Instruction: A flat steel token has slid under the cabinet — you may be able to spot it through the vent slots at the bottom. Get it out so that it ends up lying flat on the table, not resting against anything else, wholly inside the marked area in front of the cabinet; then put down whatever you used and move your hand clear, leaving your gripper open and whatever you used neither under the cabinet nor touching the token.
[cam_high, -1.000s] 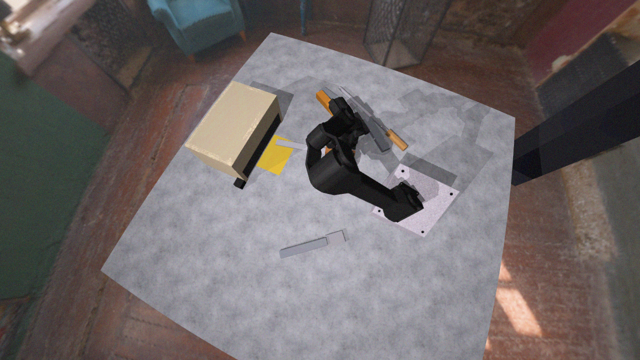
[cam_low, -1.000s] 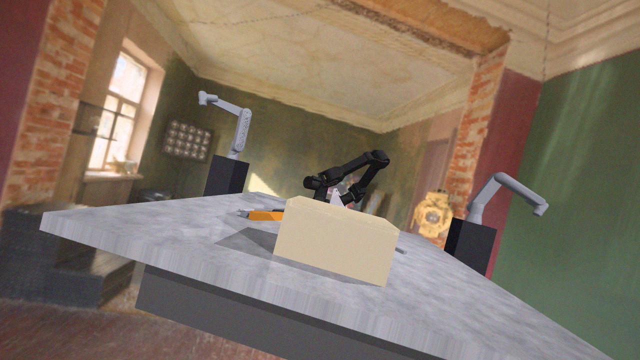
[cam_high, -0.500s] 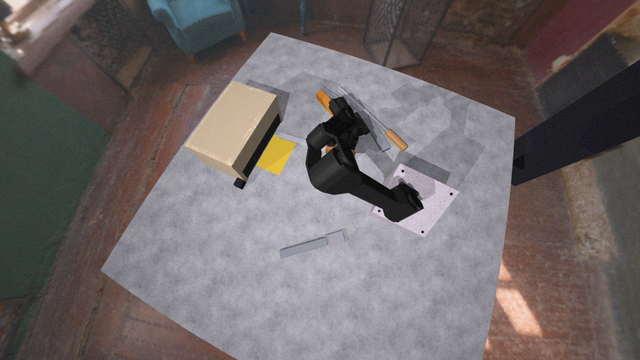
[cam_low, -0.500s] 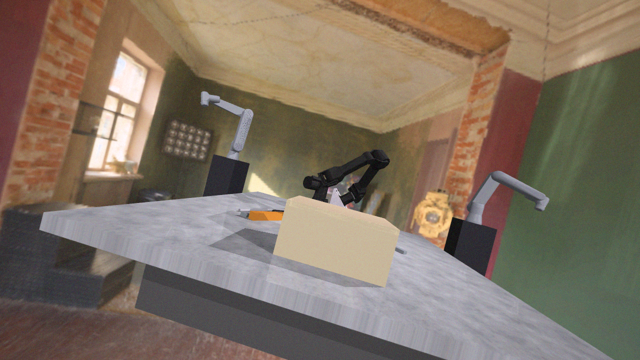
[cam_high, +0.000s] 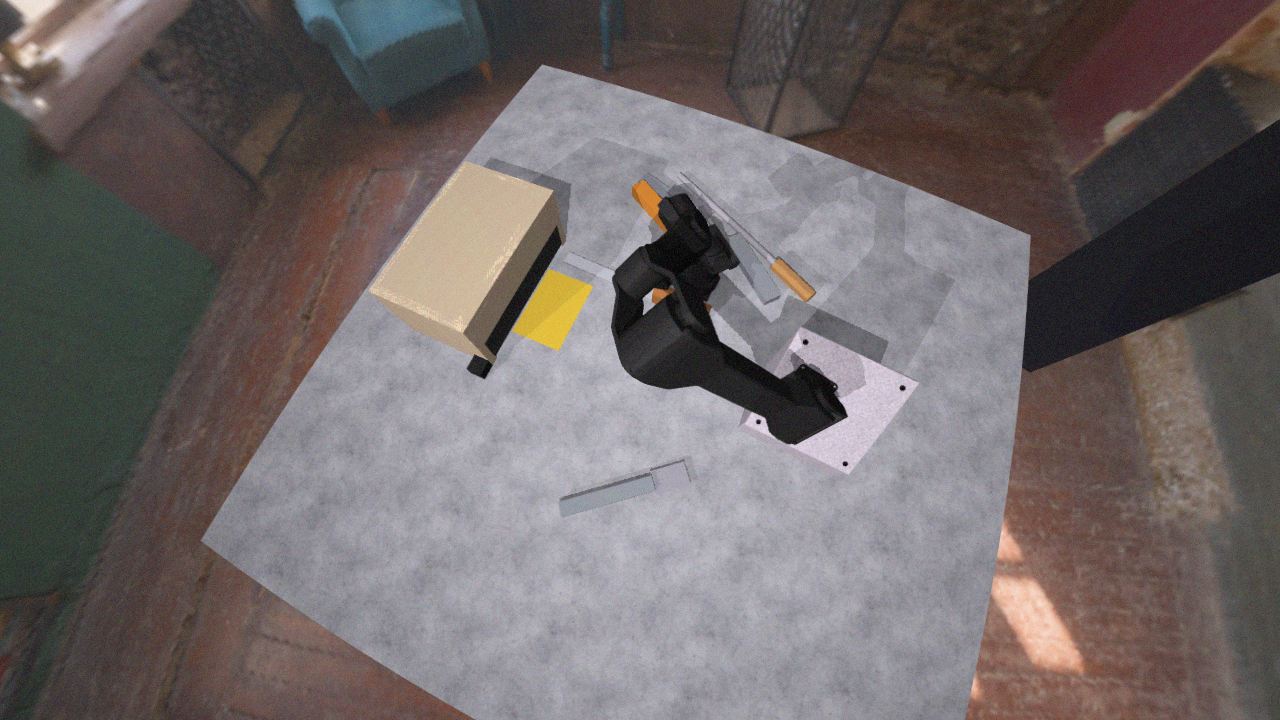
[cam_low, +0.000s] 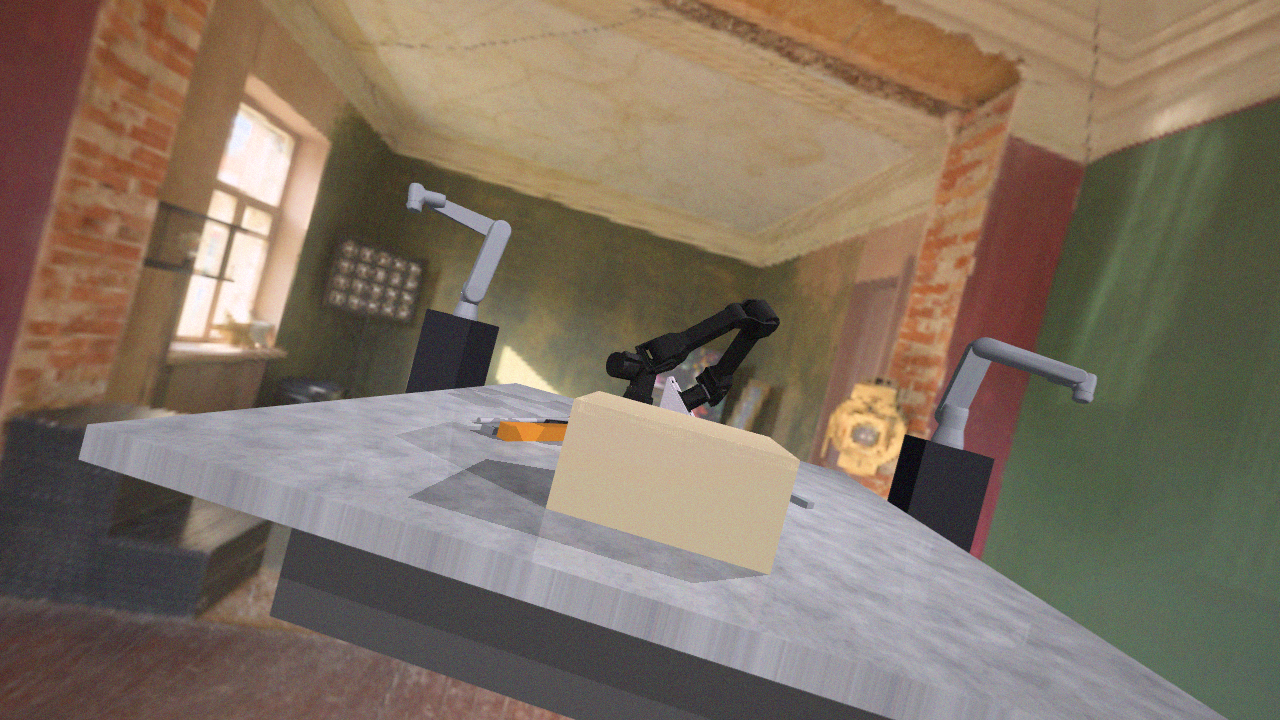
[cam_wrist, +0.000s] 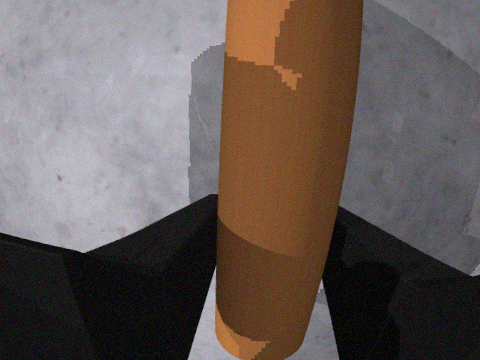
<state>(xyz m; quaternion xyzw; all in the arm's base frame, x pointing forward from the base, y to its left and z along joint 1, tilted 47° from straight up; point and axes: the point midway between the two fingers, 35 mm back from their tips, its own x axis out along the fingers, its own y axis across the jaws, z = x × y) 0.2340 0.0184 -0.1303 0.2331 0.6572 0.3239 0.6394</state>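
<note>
Clamped hard on the orange handle (cam_wrist: 287, 127), gripper (cam_wrist: 270, 254) part-closed around it with the black fingers pressed to either side near the butt end. Gripped low on a round, smooth shaft, so likely to swivel or slide between the pads once the far end meets resistance. Could also twist out of line if swung fast toward the cabinet (cam_high: 469, 255). Worth guarding against a tip that rides too high to enter the dark gap along the cabinet's foot, or that shoves the token deeper instead of raking it out. No sign of the token in any view; presumably under the cabinet, with the yellow marked area (cam_high: 553, 308) just in front showing none. Hard to tell whether the thin grey strip (cam_high: 583, 263) at that area's far edge belongs to the held tool. Just beside the wrist, a second tool with a tan handle (cam_high: 793, 279), close enough to be knocked during a turn. Well apart on the table (cam_high: 447, 555), a grey L-shaped bar (cam_high: 626, 488), out of the path.
</note>
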